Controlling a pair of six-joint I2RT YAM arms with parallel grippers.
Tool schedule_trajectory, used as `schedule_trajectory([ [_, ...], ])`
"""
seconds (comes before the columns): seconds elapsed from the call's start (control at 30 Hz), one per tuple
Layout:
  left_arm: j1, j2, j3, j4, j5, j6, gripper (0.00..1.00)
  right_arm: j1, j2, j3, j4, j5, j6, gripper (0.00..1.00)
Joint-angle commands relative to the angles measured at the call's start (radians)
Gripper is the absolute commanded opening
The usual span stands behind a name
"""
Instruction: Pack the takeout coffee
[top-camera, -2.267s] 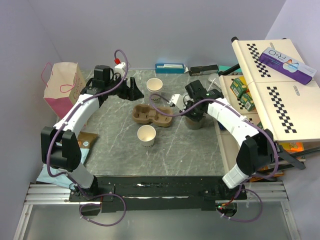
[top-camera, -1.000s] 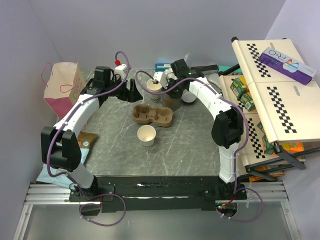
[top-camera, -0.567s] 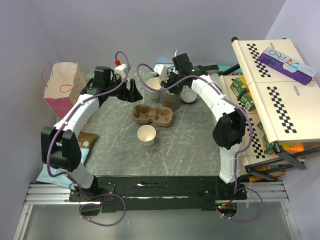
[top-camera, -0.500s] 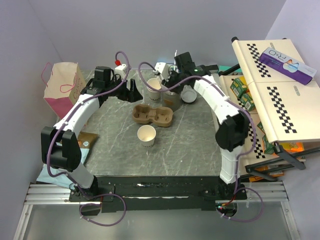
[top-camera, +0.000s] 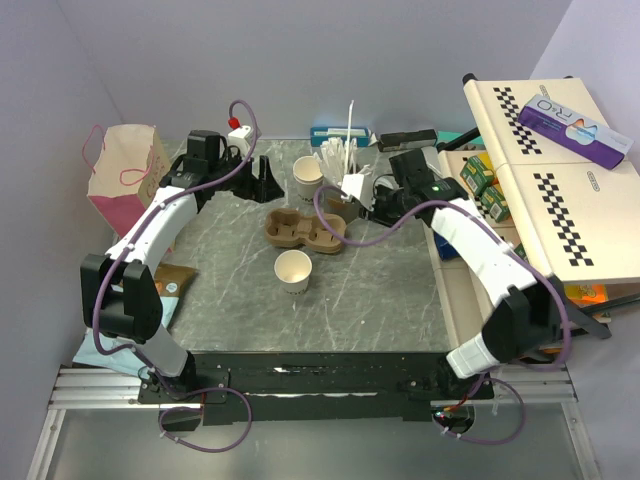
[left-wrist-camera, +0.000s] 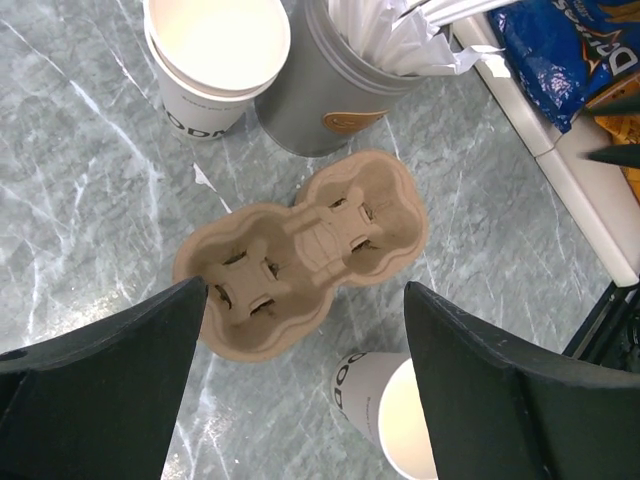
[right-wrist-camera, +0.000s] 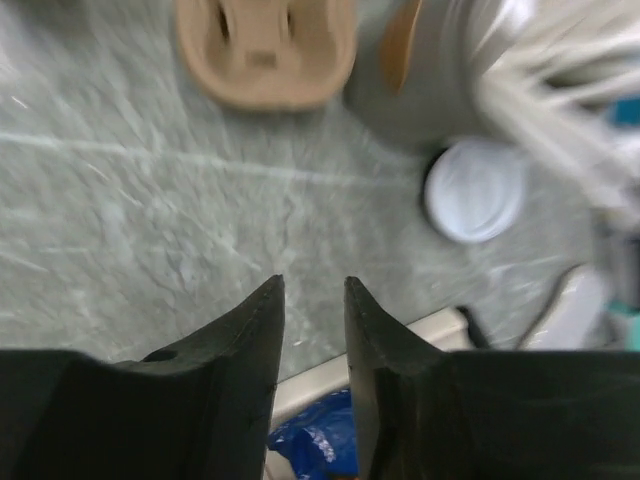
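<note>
Top cam: we see the paper cup (top-camera: 293, 270) on the table (top-camera: 390, 290), just near of the brown tray (top-camera: 305, 231).

Left wrist cam: the left claw (left-wrist-camera: 305, 290) is wide apart above the tray, w/ nothing in it.

Right wrist cam: the right claw (right-wrist-camera: 312, 285) has a thin gap & holds nothing. The white lid (right-wrist-camera: 473, 190) lies by the grey cup (right-wrist-camera: 450, 80).

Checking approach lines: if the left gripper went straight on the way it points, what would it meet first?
The left gripper, wide open, would most likely meet the cardboard tray first. The tray lies centred ahead of it in the wrist view, though depth is unclear.
</note>
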Motion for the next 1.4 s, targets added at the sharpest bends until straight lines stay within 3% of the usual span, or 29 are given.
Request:
schedule_trajectory([
  [0.0, 0.004, -0.040, 0.047, -0.033, -0.012, 0.047, 0.86, -0.066, 0.128, 0.011, 0.020, 0.046, -0.064, 0.44],
  [0.1, 0.006, -0.057, 0.040, -0.058, -0.033, 0.070, 0.86, -0.097, 0.189, 0.034, 0.038, 0.035, -0.111, 0.52],
  [0.43, 0.012, -0.080, 0.031, -0.125, -0.081, 0.148, 0.86, -0.106, 0.384, 0.093, 0.144, 0.115, -0.386, 0.46],
  [0.6, 0.015, -0.082, 0.041, -0.150, -0.094, 0.168, 0.86, -0.104, 0.461, 0.167, 0.122, 0.141, -0.398, 0.44],
  [0.8, 0.016, -0.083, 0.032, -0.145, -0.088, 0.162, 0.86, -0.103, 0.462, 0.143, 0.162, 0.161, -0.381, 0.44],
  [1.07, 0.024, -0.069, 0.044, -0.139, -0.061, 0.145, 0.87, -0.022, 0.478, 0.144, 0.150, 0.210, -0.397, 0.41],
  [1.37, 0.025, -0.066, 0.043, -0.144, -0.050, 0.141, 0.87, 0.008, 0.648, 0.313, 0.118, 0.307, -0.418, 0.39],
])
